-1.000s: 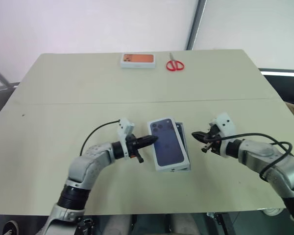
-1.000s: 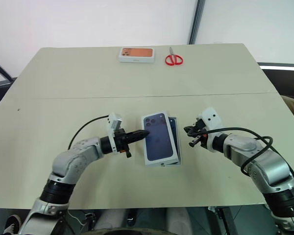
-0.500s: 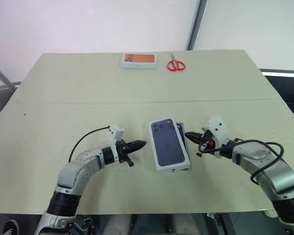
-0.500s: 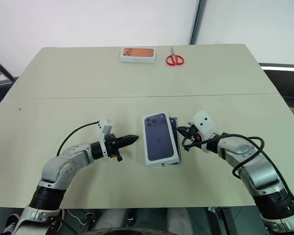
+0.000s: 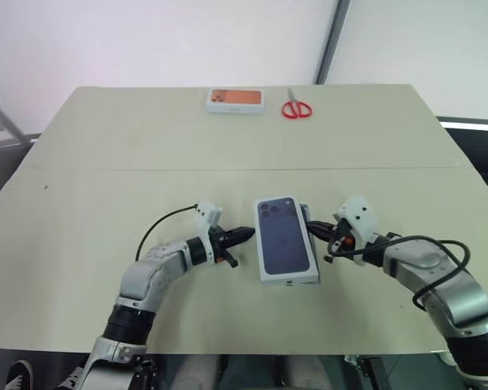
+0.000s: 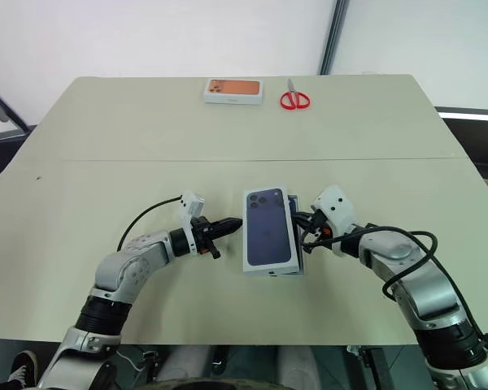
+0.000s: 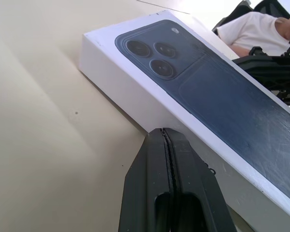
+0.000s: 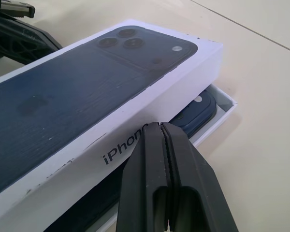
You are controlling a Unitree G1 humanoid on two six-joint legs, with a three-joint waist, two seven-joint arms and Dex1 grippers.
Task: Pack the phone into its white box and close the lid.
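The lid [image 5: 285, 238], white with a dark blue phone picture on top, lies skewed over the white box [image 8: 225, 108] at the table's near middle. The dark blue phone [image 8: 200, 108] shows in the box under the lid's far right corner. My left gripper [image 5: 249, 234] is shut and empty, its tip right at the lid's left long side [image 7: 130, 101]; I cannot tell if it touches. My right gripper [image 5: 311, 228] is shut and empty too. Its tip rests against the lid's right side wall, by the printed lettering [image 8: 123, 145].
A small orange-topped white box [image 5: 235, 100] and red scissors [image 5: 296, 109] lie along the table's far edge. A seam crosses the tabletop [image 5: 106, 169] beyond the lid. A person in a white top [image 7: 261, 29] shows past the table in the left wrist view.
My left gripper drew back from the lid's left side, then returned close to it. My right gripper moved left up to the lid's right side. The lid has barely shifted.
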